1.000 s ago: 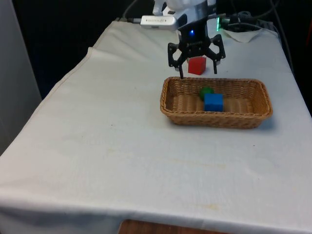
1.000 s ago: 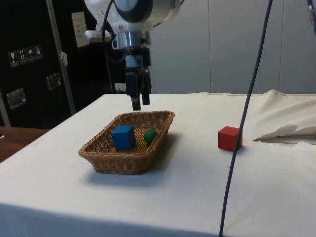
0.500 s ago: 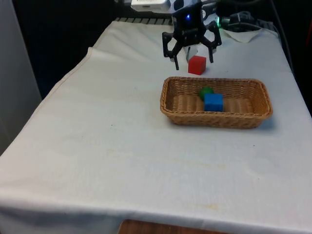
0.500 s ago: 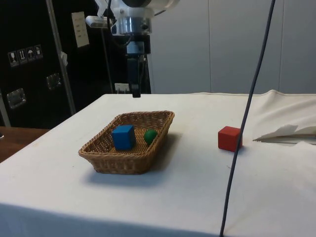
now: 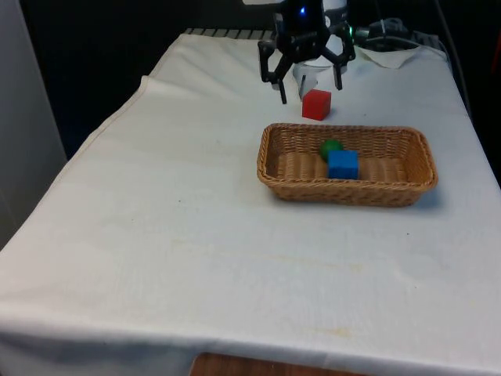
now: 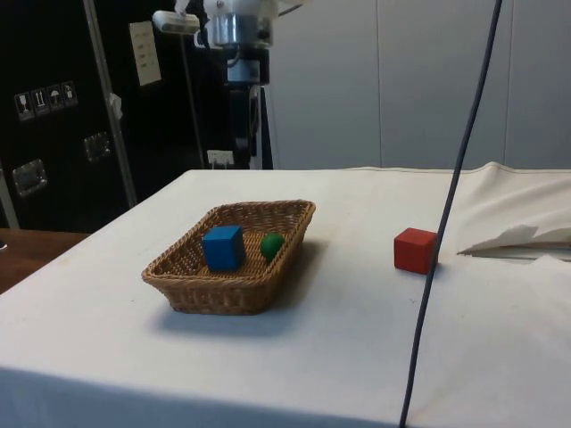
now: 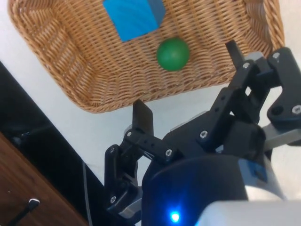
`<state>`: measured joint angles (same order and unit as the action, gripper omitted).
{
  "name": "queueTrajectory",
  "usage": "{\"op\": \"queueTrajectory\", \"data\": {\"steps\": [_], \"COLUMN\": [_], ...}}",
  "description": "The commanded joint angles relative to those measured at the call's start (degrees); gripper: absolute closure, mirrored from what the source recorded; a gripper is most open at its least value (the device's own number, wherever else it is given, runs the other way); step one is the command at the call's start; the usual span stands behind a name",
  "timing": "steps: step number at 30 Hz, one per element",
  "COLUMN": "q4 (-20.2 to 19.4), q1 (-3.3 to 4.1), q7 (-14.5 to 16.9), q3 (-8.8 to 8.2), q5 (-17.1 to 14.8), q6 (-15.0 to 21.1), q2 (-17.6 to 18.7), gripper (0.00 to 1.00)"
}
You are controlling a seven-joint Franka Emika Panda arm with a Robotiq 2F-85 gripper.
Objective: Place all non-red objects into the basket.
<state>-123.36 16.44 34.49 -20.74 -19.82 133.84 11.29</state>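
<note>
Nearest on the table [image 5: 196, 235], the wicker basket [image 5: 347, 190] lies with its long axis running across the front view, left to right, and it already holds the blue cube [image 5: 343, 164] and the green ball [image 5: 330, 147] near it. Beyond, the red cube [image 5: 316, 104] sits apart on the cloth (rightly left out). Higher up, the claw [image 5: 308, 84] hangs spread and empty above the basket; descending there leads to the basket, not the red cube.
</note>
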Motion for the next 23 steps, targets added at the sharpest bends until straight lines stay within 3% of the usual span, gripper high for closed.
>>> {"op": "queueTrajectory", "data": {"steps": [1,6,14,15,18,22,23], "q4": [-0.40,-0.06,0.11,0.11,0.40,0.86,0.52], "q1": [0.40,0.11,0.46,0.17,0.29,0.23,0.17], "q7": [-0.57,0.00,-2.23,-1.03,-3.95,-5.50,-4.41], "q3": [-0.06,0.57,1.32,1.55,1.55,1.49,1.66], "q5": [1.03,1.32,4.64,3.38,5.56,5.73,4.81], "q6": [0.57,0.00,-0.69,-0.29,-1.60,-2.46,-1.78], "q2": [-0.63,-1.38,-3.72,-3.32,-4.87,-5.96,-5.73], "gripper": [0.00,0.00,0.00,0.00,0.00,0.00,0.00]}}
